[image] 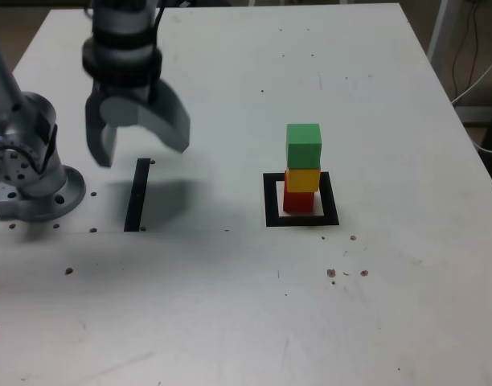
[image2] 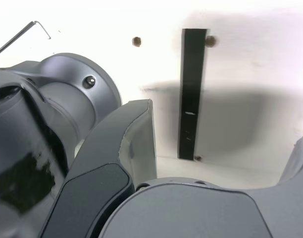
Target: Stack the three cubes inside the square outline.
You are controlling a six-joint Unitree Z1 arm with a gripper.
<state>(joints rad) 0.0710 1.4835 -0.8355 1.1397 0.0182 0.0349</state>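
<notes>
The white table [image: 230,322] carries the square outline [image: 272,201] toward its middle, and inside it stand the three cubes: red cube [image: 299,201] lowest, yellow cube [image: 303,178] on it, green cube [image: 303,144] on top. The gripper [image: 137,137] hangs spread and empty well apart from them, above the black strip [image: 137,195] near the arm's base [image: 33,185]. The stacking looks finished; only retreat seems left.

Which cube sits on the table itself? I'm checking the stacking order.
The red cube: it is at the bottom, inside the square outline, under the yellow cube and green cube.
</notes>
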